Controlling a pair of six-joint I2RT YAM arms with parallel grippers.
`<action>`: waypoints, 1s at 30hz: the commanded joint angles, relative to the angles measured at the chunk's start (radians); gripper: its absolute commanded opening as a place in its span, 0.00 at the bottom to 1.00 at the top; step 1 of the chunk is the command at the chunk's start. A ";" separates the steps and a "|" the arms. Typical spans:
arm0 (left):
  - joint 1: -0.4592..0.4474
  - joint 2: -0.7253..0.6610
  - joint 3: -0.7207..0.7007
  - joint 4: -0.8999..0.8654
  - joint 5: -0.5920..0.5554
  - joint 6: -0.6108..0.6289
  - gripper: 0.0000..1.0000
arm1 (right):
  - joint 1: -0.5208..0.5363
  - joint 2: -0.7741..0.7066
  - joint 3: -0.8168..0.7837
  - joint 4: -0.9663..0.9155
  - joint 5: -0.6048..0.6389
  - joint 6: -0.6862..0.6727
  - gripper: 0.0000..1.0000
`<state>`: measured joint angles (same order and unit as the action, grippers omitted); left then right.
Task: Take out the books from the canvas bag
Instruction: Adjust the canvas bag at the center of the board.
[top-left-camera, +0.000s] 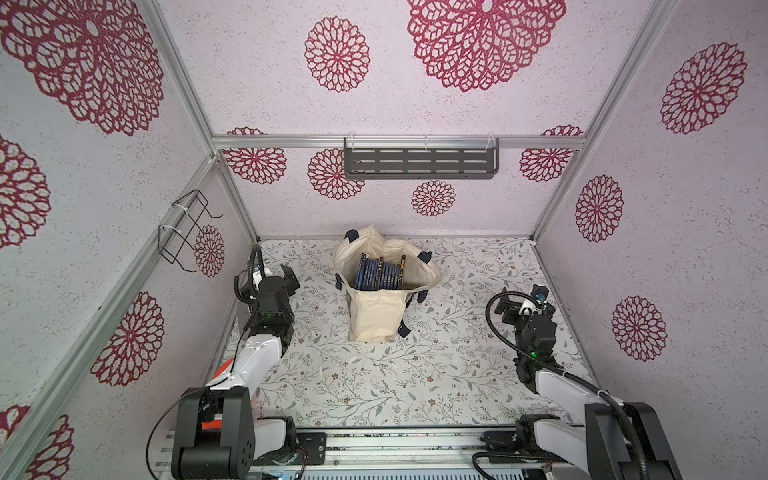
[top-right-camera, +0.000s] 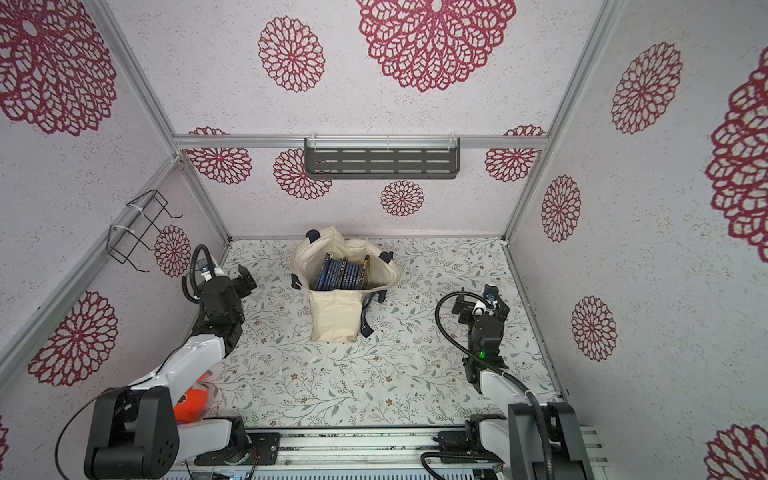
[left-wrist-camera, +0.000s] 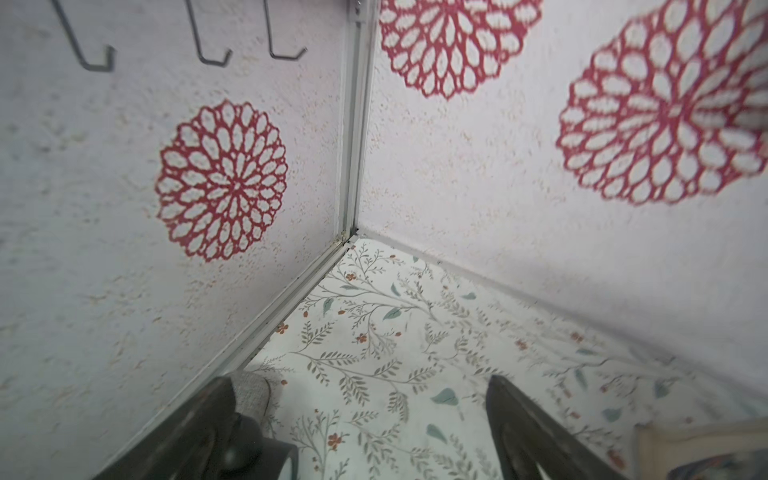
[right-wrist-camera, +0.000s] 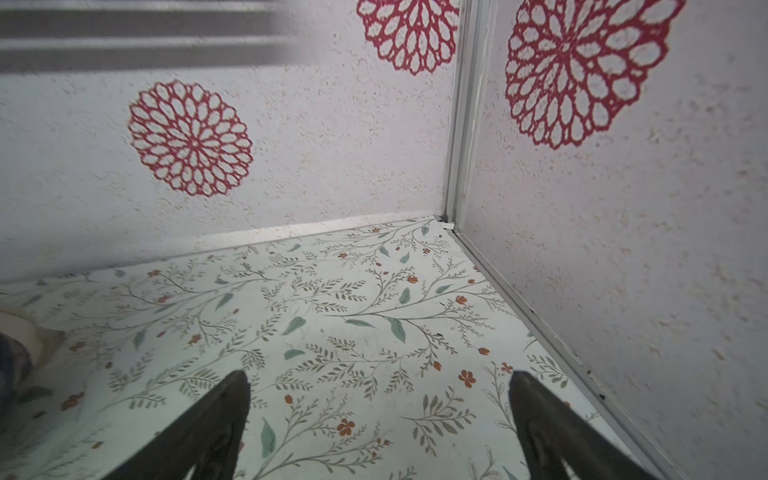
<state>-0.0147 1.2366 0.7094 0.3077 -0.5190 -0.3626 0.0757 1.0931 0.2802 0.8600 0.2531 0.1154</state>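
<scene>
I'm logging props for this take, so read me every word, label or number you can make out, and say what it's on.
Nothing can be read in any view.
books: pale marks on the dark covers, too small to read.
canvas bag: the side that shows is plain, with no lettering.
blue sticker by the right wrist camera: too small to read.

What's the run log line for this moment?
left gripper: open, empty | right gripper: open, empty | books: upright in canvas bag
</scene>
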 joint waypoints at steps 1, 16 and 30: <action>-0.024 -0.059 0.115 -0.433 -0.019 -0.385 0.98 | 0.004 -0.055 0.086 -0.095 -0.091 0.196 0.99; -0.426 -0.143 0.289 -0.960 -0.106 -1.175 0.98 | 0.017 0.091 0.425 -0.435 -0.257 0.519 0.99; -0.862 0.078 0.598 -1.322 -0.321 -1.630 0.98 | 0.179 0.197 0.653 -0.740 -0.075 0.339 0.99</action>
<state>-0.8394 1.2743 1.2552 -0.9085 -0.7776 -1.8656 0.2497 1.2861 0.8776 0.2054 0.1436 0.5041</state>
